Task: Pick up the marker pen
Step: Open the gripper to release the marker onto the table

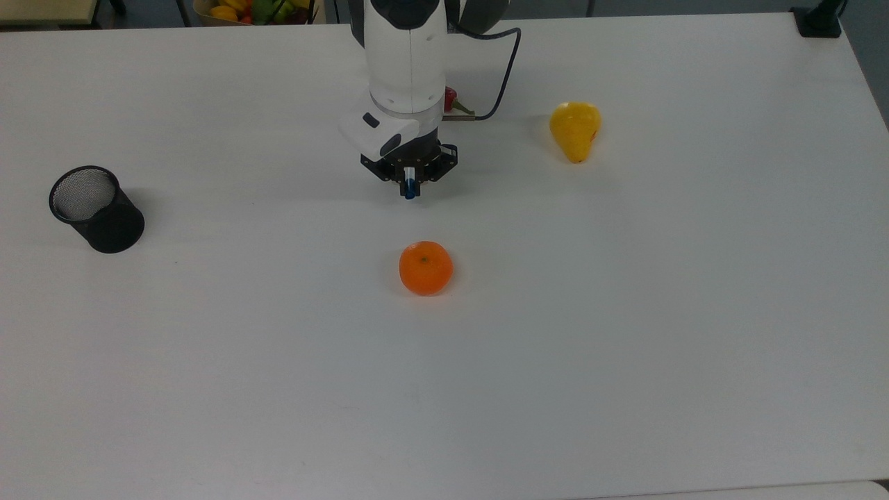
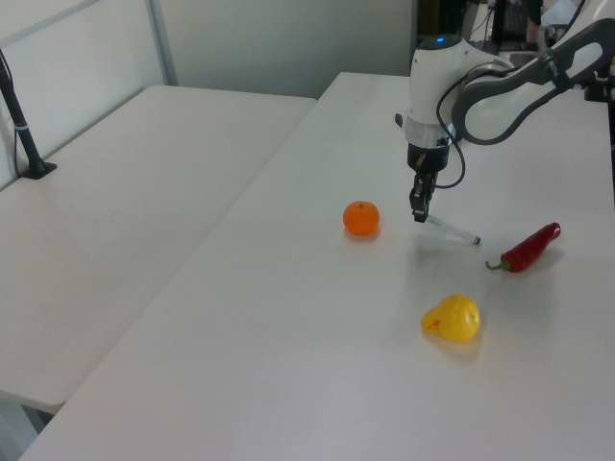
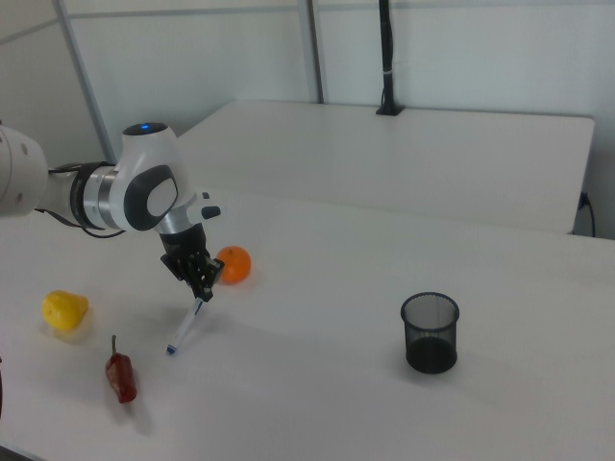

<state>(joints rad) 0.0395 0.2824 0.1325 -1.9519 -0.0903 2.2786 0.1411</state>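
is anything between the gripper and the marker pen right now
Nothing visible. The gripper is closed on the white end of the marker pen, which slants down to the table. The orange, red chilli and yellow pear all lie apart from it.
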